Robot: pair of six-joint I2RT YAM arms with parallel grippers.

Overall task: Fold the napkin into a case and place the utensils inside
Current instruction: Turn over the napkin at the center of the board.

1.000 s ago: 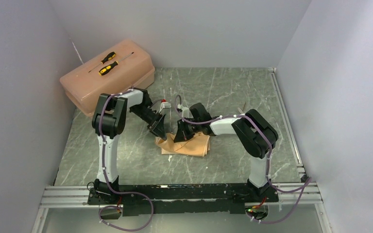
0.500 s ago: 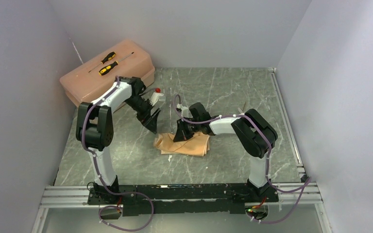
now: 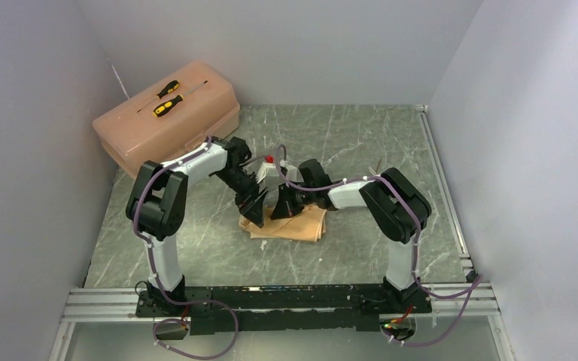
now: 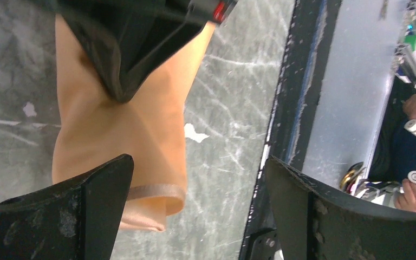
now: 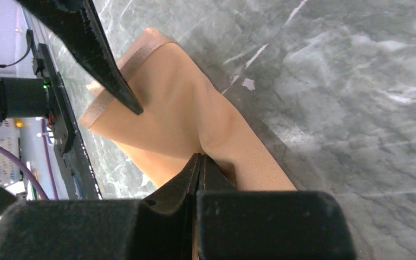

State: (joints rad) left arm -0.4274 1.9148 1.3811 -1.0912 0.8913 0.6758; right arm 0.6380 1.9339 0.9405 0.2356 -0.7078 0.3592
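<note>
Right gripper [image 5: 198,158] has its two fingers pressed together, and a raised crease of cloth runs up into the tips, so we judge it to be pinching the napkin [image 5: 179,108] rather than merely resting on it. Left gripper [image 4: 197,162] stands spread wide and holds nothing. In the right wrist view one of its fingers [image 5: 120,89] comes down close to the hemmed end of the cloth, though we cannot tell whether it touches. The left wrist view shows the other finger out over bare table [image 4: 222,108], towards the near rail. The napkin [image 3: 293,224] lies in the middle of the marble-patterned table, between the two arms and on the near side of both grippers. It is already folded to a flat oblong whose long axis runs roughly left to right in the overhead view. We find the pinch on its far long edge, left of centre, and the hemmed short end [image 4: 149,190] lies at the left, directly under the left gripper. That end is therefore the free one, and the left arm is the nearer to it; the right arm serves as the anchor. In our judgement the folding stage is under way and the case is not yet formed, as no diagonal pocket edge is visible. We cannot identify the utensils with confidence in any view.
</note>
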